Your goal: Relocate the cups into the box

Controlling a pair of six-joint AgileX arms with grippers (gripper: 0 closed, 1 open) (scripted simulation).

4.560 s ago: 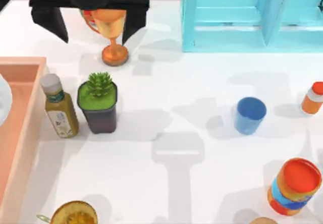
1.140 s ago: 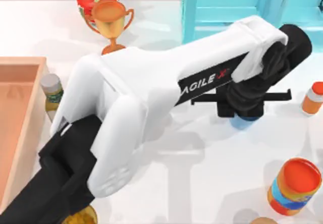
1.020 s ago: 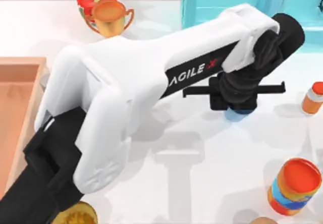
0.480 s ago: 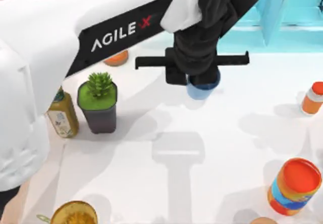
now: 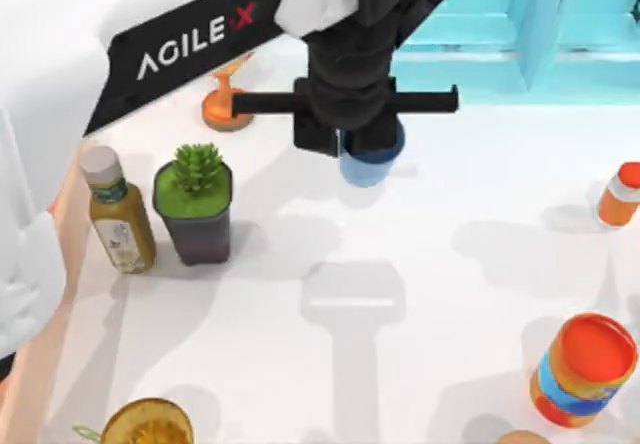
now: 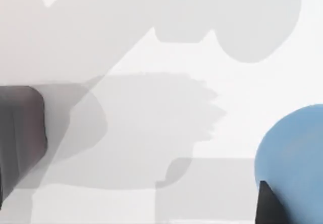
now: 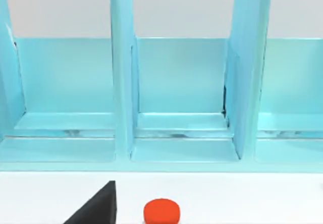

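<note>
A light blue cup (image 5: 368, 169) hangs above the table's middle, held by my left gripper (image 5: 366, 144), which is shut on its rim. The left wrist view shows the same cup (image 6: 295, 153) with a dark fingertip (image 6: 266, 206) against it. My left arm reaches in from the left and covers most of the box; a strip of the box's salmon wall (image 5: 66, 196) shows at the left edge. My right arm is parked, and one of its dark fingertips (image 7: 96, 206) shows facing the turquoise cabinet (image 7: 176, 98).
A potted succulent (image 5: 194, 204) and an olive bottle (image 5: 115, 219) stand just right of the box. A trophy's orange base (image 5: 222, 109) is behind them. The cabinet (image 5: 500, 34) is far right. An orange-lidded can (image 5: 585, 369) and a small orange bottle (image 5: 620, 194) stand at right.
My left gripper has carried the blue cup off its spot at the right and leftward, toward the table's middle. The arm has swung left with it.
</note>
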